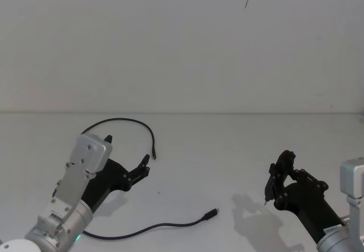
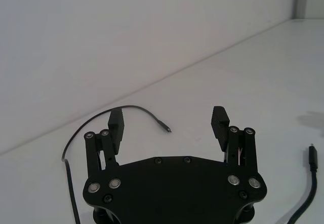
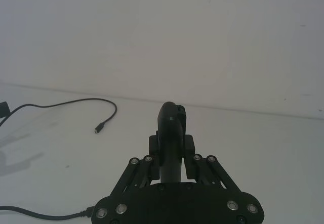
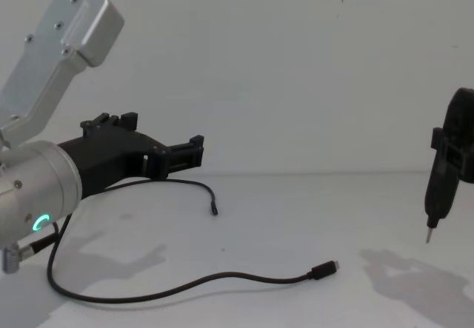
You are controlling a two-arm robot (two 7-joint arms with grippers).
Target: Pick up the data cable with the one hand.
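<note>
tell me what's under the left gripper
Bare white table and the gripper's shadow; the open left gripper hovers above them. The data cable loops under the arm, its middle stretch covered there. The right gripper sits parked at the right, shut on a black tool.

Lab-like test setup: bare white table (image 1: 227,149) against plain white wall (image 1: 170,47)
</note>
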